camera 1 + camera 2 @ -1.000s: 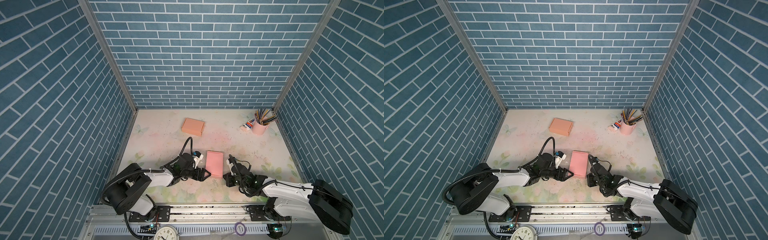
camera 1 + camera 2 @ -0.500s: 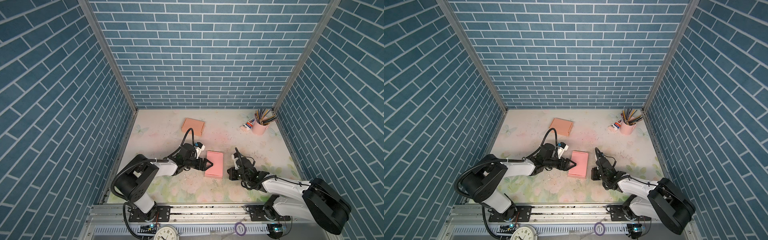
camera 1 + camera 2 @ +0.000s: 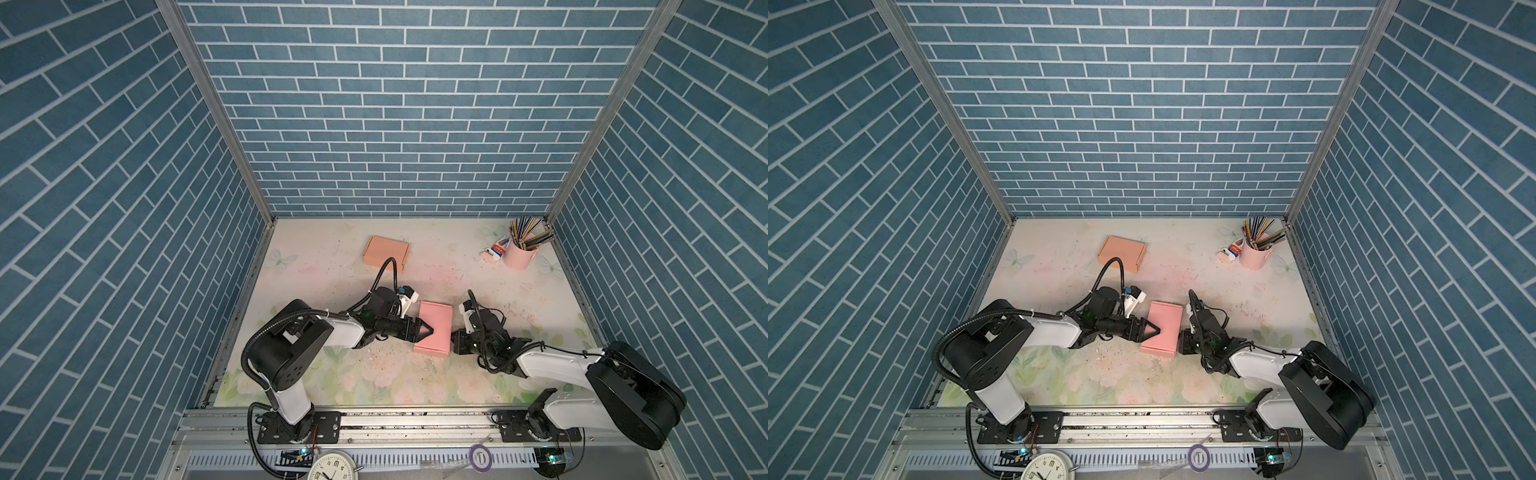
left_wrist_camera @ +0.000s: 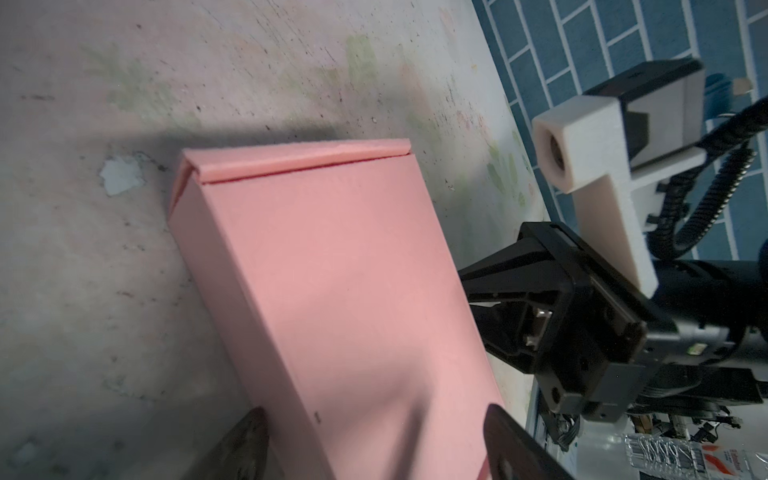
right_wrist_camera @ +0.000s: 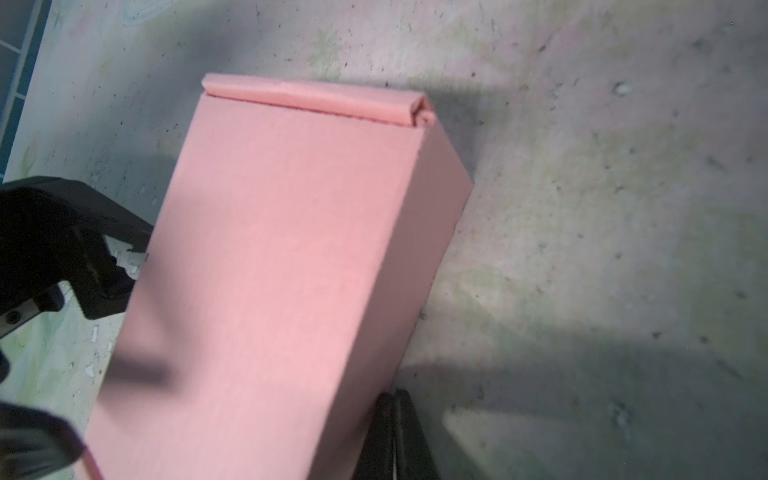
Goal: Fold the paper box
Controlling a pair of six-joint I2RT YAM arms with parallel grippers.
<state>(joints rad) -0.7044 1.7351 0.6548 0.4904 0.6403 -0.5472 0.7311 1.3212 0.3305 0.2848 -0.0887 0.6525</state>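
Observation:
The pink paper box (image 3: 435, 322) (image 3: 1165, 322) lies closed and flat at the middle of the table, its tucked end flap facing away from the robot's base. My left gripper (image 3: 428, 330) (image 3: 1152, 331) is open at the box's left edge. In the left wrist view the box (image 4: 332, 270) runs between the spread fingers of this gripper (image 4: 374, 419), one over the table and one above the lid. My right gripper (image 3: 455, 343) (image 3: 1181, 343) is shut and empty. In the right wrist view its tips (image 5: 397, 399) rest against the right side wall of the box (image 5: 282, 249).
A closed peach box (image 3: 385, 251) lies further back. At the back right stand a pink cup of pencils (image 3: 519, 257) and a small white item (image 3: 492, 253). A clock (image 3: 334, 469) and a purple tape ring (image 3: 478, 457) sit beyond the front rail. Brick walls enclose three sides.
Both grippers moved a little further back beside the box. The left one slid its open jaws over the left edge, and the box turned slightly.

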